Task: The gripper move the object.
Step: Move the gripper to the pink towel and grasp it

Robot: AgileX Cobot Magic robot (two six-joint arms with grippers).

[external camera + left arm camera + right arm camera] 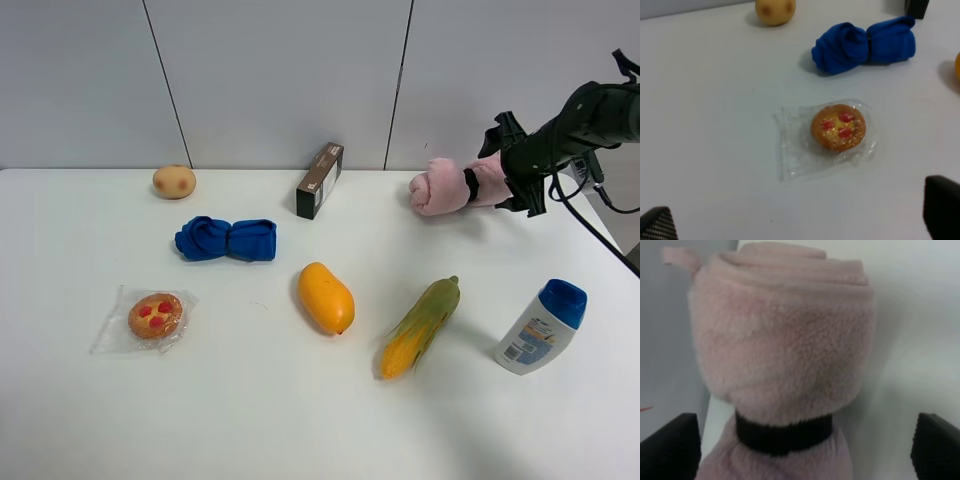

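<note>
The fluffy pink rolled towel [445,185] with a black band [470,184] lies at the back right of the table, near the wall. My right gripper [503,180] reaches in from the right, and its black fingers stand on either side of the towel's near half. In the right wrist view the towel [782,345] fills the picture. The gripper [800,452] is spread wide there, with a gap showing between the towel and one finger [937,445]. My left gripper [800,220] is open and empty above the table; it is out of the exterior view.
On the table are a blue rolled cloth [227,239], an orange mango [326,297], a corn cob [420,326], a lotion bottle [541,327], a wrapped pastry [155,315], a potato [174,181] and a dark box [320,180].
</note>
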